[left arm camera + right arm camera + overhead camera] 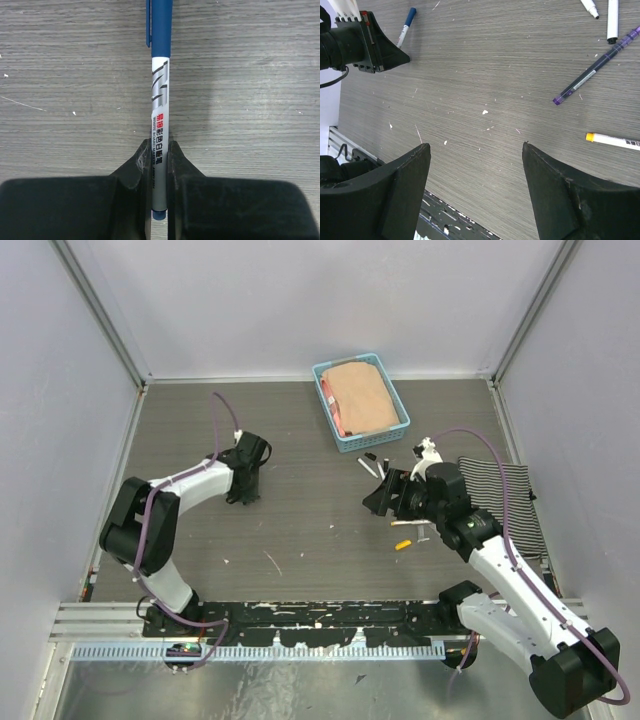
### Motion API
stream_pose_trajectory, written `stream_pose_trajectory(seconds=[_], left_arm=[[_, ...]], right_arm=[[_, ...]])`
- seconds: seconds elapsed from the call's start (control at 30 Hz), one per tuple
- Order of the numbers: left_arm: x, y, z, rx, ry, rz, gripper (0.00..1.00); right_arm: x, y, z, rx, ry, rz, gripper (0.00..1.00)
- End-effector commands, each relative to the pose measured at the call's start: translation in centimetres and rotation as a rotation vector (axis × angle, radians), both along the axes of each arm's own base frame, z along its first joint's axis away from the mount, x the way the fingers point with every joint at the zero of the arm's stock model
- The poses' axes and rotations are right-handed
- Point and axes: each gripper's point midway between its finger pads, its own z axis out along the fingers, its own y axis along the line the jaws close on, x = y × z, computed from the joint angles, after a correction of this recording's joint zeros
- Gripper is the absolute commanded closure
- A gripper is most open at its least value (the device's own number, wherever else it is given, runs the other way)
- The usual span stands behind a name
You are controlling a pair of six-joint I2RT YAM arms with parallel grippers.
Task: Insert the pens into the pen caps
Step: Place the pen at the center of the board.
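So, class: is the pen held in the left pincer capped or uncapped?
Capped: a blue cap with a clip covers the far end of the pen; the left pincer clamps its white barrel.

Even diffuse light; soft shadows; wrist-view foreground fingers slightly blurred

White blue-capped pen (160, 125), purple pen (595, 67), blue basket (372, 440), black-and-white striped mat (515, 505), grey wood-grain table (300, 510).
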Motion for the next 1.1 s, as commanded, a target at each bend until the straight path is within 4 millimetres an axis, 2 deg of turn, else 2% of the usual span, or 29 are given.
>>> stream_pose_trajectory(seconds=[0.0, 0.47, 0.67, 0.77, 0.93, 1.07], left_arm=[[0.1, 0.0, -0.3, -0.015, 0.013, 0.006, 0.84], [-0.2, 0.8, 0.3, -0.002, 0.006, 0.019, 0.67], [-0.2, 1.1, 0.9, 0.009, -0.005, 0.023, 0.66], [0.0, 1.0, 2.2, -0.003, -0.027, 0.02, 0.64], [0.3, 0.6, 6.2, -0.035, -0.092, 0.006, 0.6], [-0.1, -0.1, 9.5, -0.062, -0.137, -0.02, 0.6]], right_arm=[[0.1, 0.3, 1.7, 0.024, -0.052, 0.015, 0.21], [0.2, -0.6, 2.2, -0.007, -0.057, -0.027, 0.21], [0.4, -1.1, 1.9, -0.027, -0.032, -0.055, 0.21], [0.6, -1.5, 2.1, -0.043, -0.029, -0.082, 0.21], [1.7, -3.3, 2.6, -0.092, -0.013, -0.207, 0.2], [2.5, -4.6, 2.3, -0.132, 0.022, -0.308, 0.19]])
